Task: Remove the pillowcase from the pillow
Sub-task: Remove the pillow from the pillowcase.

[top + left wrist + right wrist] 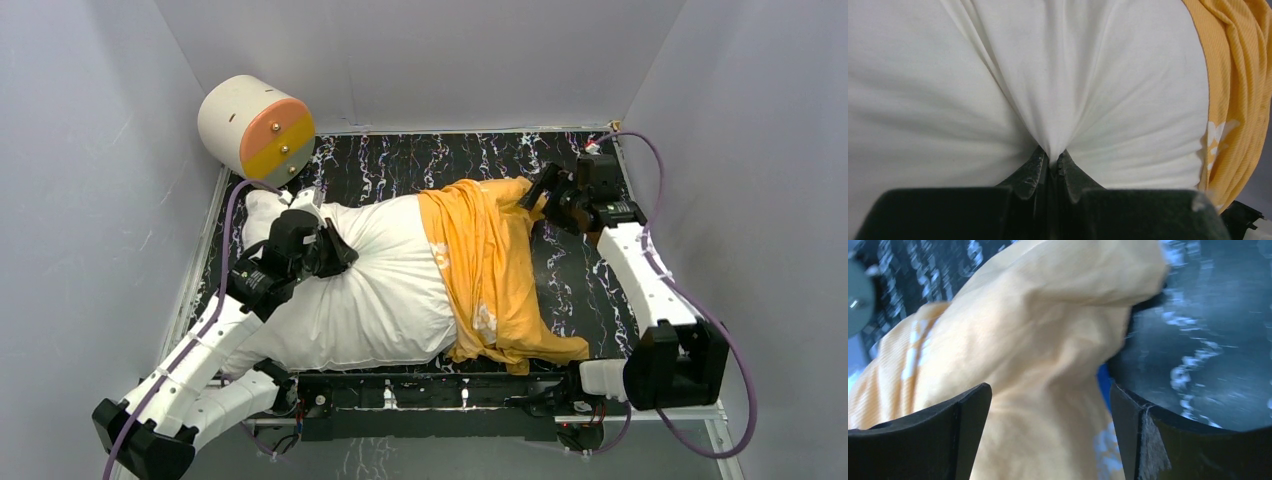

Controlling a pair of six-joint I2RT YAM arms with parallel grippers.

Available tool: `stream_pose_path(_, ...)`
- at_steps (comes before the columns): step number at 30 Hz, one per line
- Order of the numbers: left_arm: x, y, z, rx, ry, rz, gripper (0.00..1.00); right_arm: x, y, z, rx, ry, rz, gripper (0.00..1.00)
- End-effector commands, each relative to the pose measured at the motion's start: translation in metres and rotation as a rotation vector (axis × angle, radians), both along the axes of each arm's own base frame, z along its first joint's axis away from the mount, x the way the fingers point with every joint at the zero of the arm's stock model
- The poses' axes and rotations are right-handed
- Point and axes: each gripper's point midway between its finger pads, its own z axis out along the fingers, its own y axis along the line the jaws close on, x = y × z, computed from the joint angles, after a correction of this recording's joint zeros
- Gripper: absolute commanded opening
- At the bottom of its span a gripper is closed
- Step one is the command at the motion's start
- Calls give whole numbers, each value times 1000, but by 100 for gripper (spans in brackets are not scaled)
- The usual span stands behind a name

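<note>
The white pillow (375,275) lies across the table, its left two thirds bare. The pillowcase (490,265) shows its orange-yellow face and is bunched over the pillow's right end, a fold trailing to the front edge. My left gripper (338,250) is shut on a pinch of the pillow's white fabric (1050,115), which pulls into taut folds at the fingertips (1035,162). My right gripper (540,190) is open at the pillowcase's far right corner; the orange cloth (1043,355) lies between its spread fingers (970,410), with a sliver of blue beside the right finger.
A cream cylinder with an orange-yellow end (257,125) sits at the back left corner. The black marbled table (420,160) is walled by grey panels on three sides. The arm bases and a black rail (430,390) run along the near edge.
</note>
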Motion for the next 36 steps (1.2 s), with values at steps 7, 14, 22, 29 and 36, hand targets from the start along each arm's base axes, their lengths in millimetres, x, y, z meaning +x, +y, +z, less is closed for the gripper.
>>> stream_pose_path(7,-4,1,-15,68,80,-22,0,-57,-66,-46,-154,22,-265,99)
stream_pose_path(14,-3,0,-21,83,97,-30,0,-75,19,-59,371,65,-3,99)
stream_pose_path(22,-4,-3,-20,64,109,-33,0,-71,25,-57,566,0,-19,7)
stream_pose_path(29,-5,6,-20,91,98,-2,0,-73,-128,-30,-144,-78,-515,0)
stream_pose_path(36,-1,10,-19,119,89,5,0,-87,-160,3,-308,-172,-602,5)
